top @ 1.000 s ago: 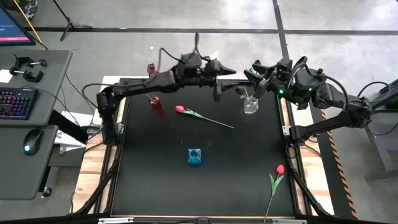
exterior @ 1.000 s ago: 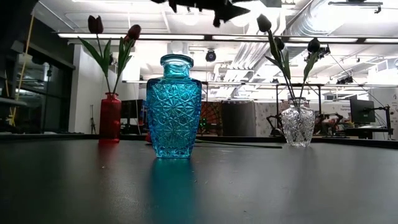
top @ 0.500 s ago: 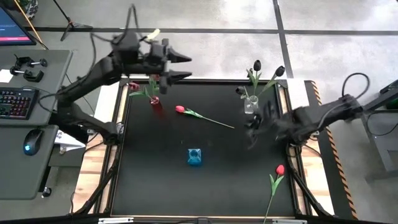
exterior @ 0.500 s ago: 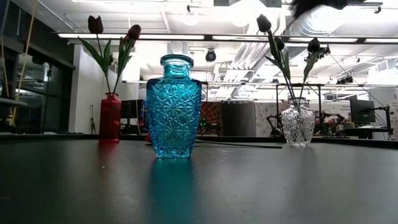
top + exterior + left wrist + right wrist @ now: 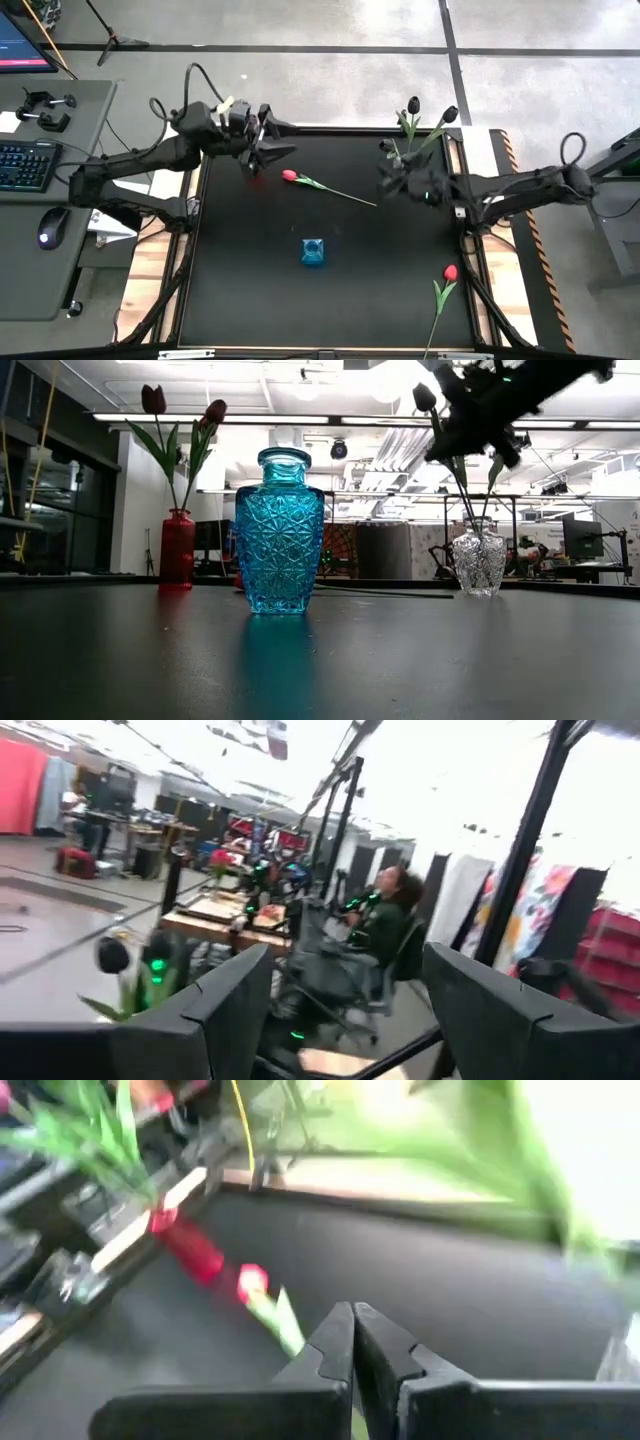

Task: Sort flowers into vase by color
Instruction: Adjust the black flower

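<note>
The right gripper, fingers pressed together and empty, hovers by the clear vase near the table's far right corner, apparently heading for the red tulip lying mid-table. The left gripper, fingers apart, hangs over the far left edge.

Blue vase stands mid-table; open surface all around.

We see a grey concrete floor around the black bench, a grey side desk with keyboard and mouse, and bright ceiling lights.
</note>
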Controlling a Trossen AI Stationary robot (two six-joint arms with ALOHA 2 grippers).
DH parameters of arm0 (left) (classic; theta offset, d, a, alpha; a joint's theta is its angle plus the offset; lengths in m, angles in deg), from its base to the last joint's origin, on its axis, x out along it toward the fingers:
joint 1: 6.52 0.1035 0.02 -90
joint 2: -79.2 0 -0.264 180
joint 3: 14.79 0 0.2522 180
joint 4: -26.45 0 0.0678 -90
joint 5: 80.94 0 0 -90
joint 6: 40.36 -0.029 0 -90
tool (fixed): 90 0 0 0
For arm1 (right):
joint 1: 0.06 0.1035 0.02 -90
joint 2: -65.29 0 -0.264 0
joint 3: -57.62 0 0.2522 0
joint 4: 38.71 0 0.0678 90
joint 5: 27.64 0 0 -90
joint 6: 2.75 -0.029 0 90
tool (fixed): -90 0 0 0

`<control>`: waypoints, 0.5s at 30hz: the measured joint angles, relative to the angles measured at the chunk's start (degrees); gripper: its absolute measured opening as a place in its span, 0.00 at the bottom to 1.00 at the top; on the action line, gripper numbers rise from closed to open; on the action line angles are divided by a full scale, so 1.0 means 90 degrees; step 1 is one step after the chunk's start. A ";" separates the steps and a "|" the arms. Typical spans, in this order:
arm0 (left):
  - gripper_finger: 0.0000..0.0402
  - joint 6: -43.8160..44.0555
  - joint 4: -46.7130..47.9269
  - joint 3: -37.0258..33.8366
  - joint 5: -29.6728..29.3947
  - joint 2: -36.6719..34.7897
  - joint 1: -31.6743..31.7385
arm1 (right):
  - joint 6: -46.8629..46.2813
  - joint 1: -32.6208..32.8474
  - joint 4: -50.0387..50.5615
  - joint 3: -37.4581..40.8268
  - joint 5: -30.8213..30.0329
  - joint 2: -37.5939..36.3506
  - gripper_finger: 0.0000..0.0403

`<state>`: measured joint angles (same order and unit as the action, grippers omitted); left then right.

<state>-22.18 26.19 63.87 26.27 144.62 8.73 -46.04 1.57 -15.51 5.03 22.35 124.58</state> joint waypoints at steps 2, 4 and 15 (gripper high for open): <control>0.62 0.0153 -0.0095 -0.0118 0.0000 -0.0023 -0.0085 | 0.0598 -0.0450 -0.0025 -0.0257 0.0128 -0.0082 0.00; 0.62 0.0254 -0.0065 -0.0190 0.0000 -0.0019 -0.0170 | 0.1054 -0.0805 0.0253 -0.0602 0.0186 -0.0166 0.00; 0.62 0.0203 -0.0103 -0.0257 -0.0194 -0.0016 -0.0375 | 0.1921 -0.1873 0.2590 -0.2108 0.0350 -0.0189 0.00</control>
<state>-20.35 25.27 61.56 24.53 144.48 5.36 -28.74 -15.29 7.80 -13.94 25.49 122.88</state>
